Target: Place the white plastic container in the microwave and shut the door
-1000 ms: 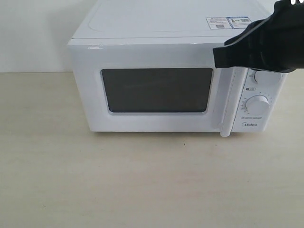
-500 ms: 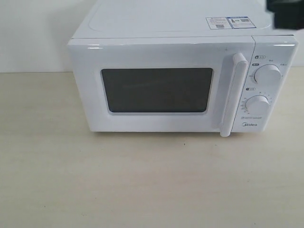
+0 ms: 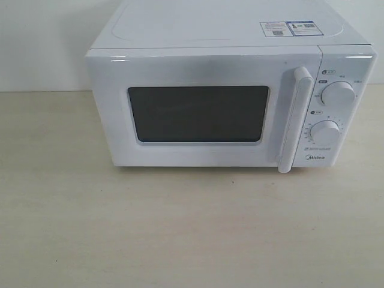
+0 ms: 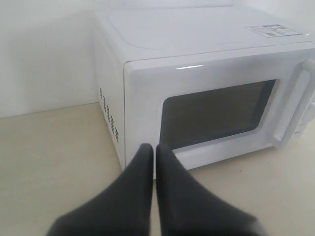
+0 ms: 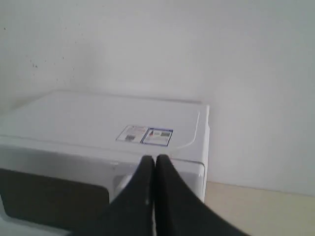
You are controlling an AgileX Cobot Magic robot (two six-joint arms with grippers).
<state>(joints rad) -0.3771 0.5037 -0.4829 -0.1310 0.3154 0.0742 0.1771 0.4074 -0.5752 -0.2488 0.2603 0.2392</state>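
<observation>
The white microwave stands on the table with its door shut flat against the front, the bar handle upright beside the two dials. The white plastic container is out of view; the dark window shows nothing of it. Neither arm shows in the exterior view. My left gripper is shut and empty, held off the microwave's front left corner. My right gripper is shut and empty, raised in front of the microwave's top edge near the stickers.
A beige tabletop spreads in front of the microwave, and a white wall rises behind it. Dark vent slots run down the microwave's left side panel.
My right arm, which was across the handle and upper dial one second ago, has lifted up and to the right and left the exterior view. The door has stayed shut.
</observation>
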